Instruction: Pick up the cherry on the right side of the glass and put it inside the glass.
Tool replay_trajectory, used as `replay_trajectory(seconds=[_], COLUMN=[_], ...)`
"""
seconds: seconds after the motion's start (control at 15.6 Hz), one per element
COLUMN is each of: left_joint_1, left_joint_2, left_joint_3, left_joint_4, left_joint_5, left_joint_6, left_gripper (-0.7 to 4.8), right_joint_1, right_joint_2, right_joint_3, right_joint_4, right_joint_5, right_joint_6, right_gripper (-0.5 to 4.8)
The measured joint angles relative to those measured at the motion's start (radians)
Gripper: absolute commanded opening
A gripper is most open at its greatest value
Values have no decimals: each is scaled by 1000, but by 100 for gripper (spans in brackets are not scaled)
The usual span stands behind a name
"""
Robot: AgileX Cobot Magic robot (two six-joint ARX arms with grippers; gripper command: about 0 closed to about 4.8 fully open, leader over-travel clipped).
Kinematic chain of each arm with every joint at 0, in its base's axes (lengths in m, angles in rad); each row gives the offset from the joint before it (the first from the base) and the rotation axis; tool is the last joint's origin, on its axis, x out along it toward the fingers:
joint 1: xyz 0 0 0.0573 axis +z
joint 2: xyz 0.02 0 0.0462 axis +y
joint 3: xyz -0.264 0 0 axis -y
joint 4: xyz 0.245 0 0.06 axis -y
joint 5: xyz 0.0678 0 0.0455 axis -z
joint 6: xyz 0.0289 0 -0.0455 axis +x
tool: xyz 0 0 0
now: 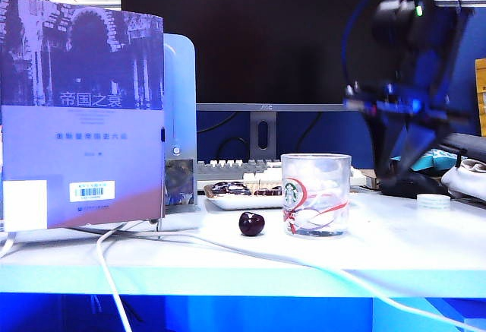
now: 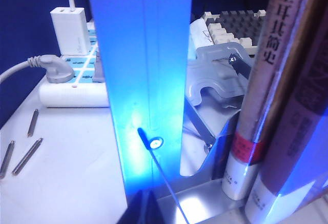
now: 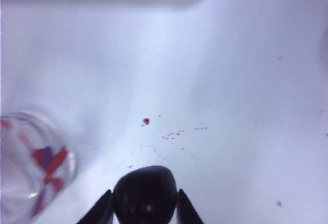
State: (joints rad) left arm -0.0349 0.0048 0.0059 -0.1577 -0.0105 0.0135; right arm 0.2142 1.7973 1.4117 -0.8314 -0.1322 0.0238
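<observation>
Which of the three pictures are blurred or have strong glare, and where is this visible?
Exterior view: the right arm is smeared by motion blur, while the glass and the second cherry are sharp. Left wrist view: bright glare on the blue panel; the left gripper is not seen. Right wrist view: soft overall, with the right gripper closed on the cherry, out of focus.

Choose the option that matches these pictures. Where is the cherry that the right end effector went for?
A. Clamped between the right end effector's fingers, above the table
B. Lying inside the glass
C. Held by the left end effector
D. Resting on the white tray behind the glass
A: in the right wrist view the cherry sits between the right end effector fingers, outside the glass.
</observation>
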Motion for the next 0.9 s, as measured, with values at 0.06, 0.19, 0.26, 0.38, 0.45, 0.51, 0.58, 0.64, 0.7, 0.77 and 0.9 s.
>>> replay_trajectory(seconds=[0.06,0.19,0.26,0.38,0.45,0.51,0.58,0.64,0.7,0.77,0.9], left_joint_1=[0,0,0,0,0,0,0,0,0,0,0], left_joint_2=[0,0,0,0,0,0,0,0,0,0,0], left_joint_3=[0,0,0,0,0,0,0,0,0,0,0], left_joint_4=[0,0,0,0,0,0,0,0,0,0,0], left_joint_5=[0,0,0,0,0,0,0,0,0,0,0], left_joint_6=[0,0,0,0,0,0,0,0,0,0,0], left_gripper=[-5,-5,-5,-5,-5,-5,-5,-5,-5,-5,-5], right_joint_1=[0,0,0,0,0,0,0,0,0,0,0], right_joint_2=[-3,-32,-46,-69,-77,-79,-79,-78,-78,-78,-78], right_joint_3=[32,75,95,135,144,145,145,145,145,145,145], right_joint_4=[-36,-65,-73,-92,-98,-106,-111,-120,-129,-133,-139], right_joint_5=[0,-1,-16,-141,-216,-283,-330,-370,-401,-422,-467], right_joint_6=[-5,-6,-6,-6,-7,-6,-6,-6,-6,-7,-6], right_gripper=[166,166,166,166,166,166,166,166,166,167,167])
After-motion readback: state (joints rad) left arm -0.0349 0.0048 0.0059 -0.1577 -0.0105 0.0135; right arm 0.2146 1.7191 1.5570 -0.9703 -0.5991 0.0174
